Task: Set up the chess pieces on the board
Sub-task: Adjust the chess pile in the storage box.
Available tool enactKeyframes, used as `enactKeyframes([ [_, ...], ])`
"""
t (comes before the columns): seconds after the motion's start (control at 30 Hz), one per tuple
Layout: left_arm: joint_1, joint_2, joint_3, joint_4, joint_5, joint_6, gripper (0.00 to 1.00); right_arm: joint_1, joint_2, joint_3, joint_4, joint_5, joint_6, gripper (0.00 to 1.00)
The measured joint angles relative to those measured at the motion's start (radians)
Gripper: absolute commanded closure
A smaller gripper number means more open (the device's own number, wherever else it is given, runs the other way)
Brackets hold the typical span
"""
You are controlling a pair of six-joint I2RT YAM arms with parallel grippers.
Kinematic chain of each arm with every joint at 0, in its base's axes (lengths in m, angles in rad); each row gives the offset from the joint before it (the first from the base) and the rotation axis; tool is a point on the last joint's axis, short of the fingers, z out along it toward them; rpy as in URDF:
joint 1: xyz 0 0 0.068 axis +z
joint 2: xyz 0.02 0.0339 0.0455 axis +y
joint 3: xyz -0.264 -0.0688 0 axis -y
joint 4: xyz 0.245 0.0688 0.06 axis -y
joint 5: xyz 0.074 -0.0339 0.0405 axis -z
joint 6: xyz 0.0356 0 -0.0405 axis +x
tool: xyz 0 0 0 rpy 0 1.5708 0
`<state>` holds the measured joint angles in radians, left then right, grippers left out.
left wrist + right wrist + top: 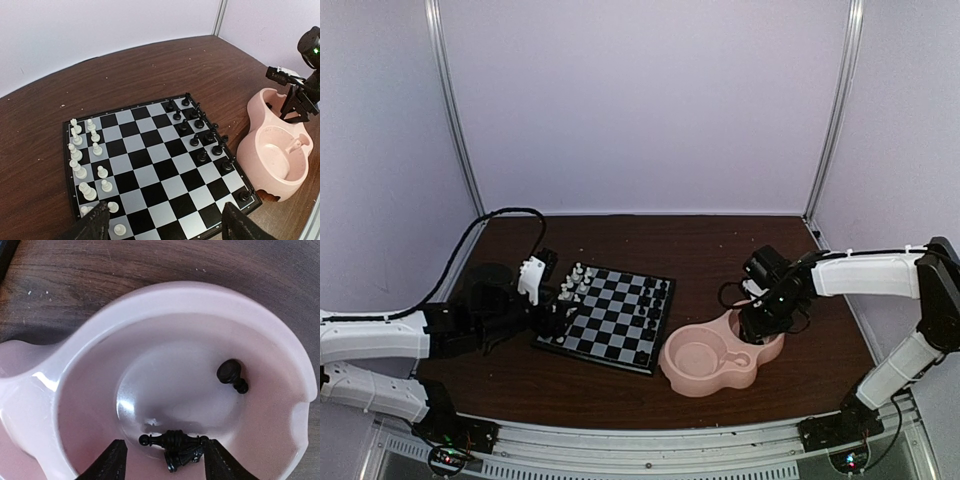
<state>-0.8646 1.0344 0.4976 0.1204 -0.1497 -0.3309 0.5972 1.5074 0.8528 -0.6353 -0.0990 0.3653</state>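
Down in the pink dish [150, 295], in the bowl on its side away from the board [610, 322]: loose black chess pieces [200, 410], not yet on their squares. Directly between the spread fingertips of the right gripper [165, 462], pinching nothing as far as visible: one black piece [172, 440] flat on its side, long axis running fingertip to fingertip. Knobbed end toward one finger [112, 462] with a gap; base close against the other finger [220, 462], contact impossible to judge. Tucked just under it, a second dark piece [175, 460], outline hard to separate. Farther up the bowl and off to one side, well apart from the fingertips: another toppled chessman [231, 375], axis slanting. Probably awkward to close on the nearest piece end to end; likely better after a turn of the wrist, so as to meet it across the waist. On the board, white pieces [82, 160] ranked in two files along the left arm's edge, black pieces [202, 135] along the dish side, a few squares there apparently unfilled. At the white edge of the board, the left gripper [167, 227]: fingers wide apart, holding nothing, well away from the dish. Right arm therefore plainly the nearer one to the bowl. No brand, label or legible writing anywhere on dish, board or tabletop [620, 240].
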Motion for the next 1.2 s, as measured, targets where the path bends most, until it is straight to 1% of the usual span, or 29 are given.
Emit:
enactKeyframes([
  [0.03, 0.000, -0.003, 0.000, -0.001, 0.002, 0.000, 0.23, 0.002, 0.008, 0.016, -0.023, 0.004, 0.000, 0.32],
  [0.07, 0.000, -0.006, 0.000, -0.002, 0.005, 0.000, 0.23, 0.003, 0.014, 0.028, -0.037, 0.006, 0.001, 0.30],
  [0.23, 0.000, -0.008, 0.000, -0.003, 0.015, 0.000, 0.22, 0.014, 0.113, 0.091, -0.116, 0.032, -0.002, 0.29],
  [0.3, 0.000, -0.003, 0.000, -0.002, 0.021, 0.000, 0.22, 0.016, 0.153, 0.098, -0.132, 0.048, 0.001, 0.30],
  [0.33, 0.000, 0.000, 0.001, -0.003, 0.024, 0.000, 0.23, 0.016, 0.159, 0.109, -0.143, 0.052, 0.002, 0.34],
  [0.37, 0.000, 0.006, 0.002, -0.003, 0.029, 0.000, 0.23, 0.021, 0.159, 0.114, -0.146, 0.062, 0.003, 0.40],
  [0.47, 0.000, 0.023, 0.005, -0.004, 0.043, -0.001, 0.23, 0.025, 0.163, 0.114, -0.153, 0.067, 0.014, 0.65],
  [0.5, 0.000, 0.027, 0.006, -0.005, 0.046, -0.001, 0.23, 0.026, 0.163, 0.113, -0.154, 0.068, 0.012, 0.71],
  [0.53, 0.000, 0.031, 0.007, -0.007, 0.050, -0.001, 0.22, 0.026, 0.164, 0.111, -0.153, 0.066, 0.020, 0.75],
  [0.67, 0.000, 0.039, 0.013, -0.014, 0.060, -0.001, 0.23, 0.026, 0.151, 0.101, -0.150, 0.057, 0.026, 0.83],
  [0.73, 0.000, 0.039, 0.017, -0.016, 0.061, -0.001, 0.22, 0.026, 0.133, 0.090, -0.154, 0.052, 0.030, 0.90],
  [0.93, 0.000, 0.039, 0.019, -0.017, 0.061, 0.000, 0.22, 0.026, 0.043, 0.077, -0.176, 0.038, 0.028, 0.99],
  [1.2, 0.000, 0.039, 0.019, -0.017, 0.060, 0.000, 0.22, 0.026, -0.098, 0.076, -0.180, 0.028, 0.028, 1.00],
])
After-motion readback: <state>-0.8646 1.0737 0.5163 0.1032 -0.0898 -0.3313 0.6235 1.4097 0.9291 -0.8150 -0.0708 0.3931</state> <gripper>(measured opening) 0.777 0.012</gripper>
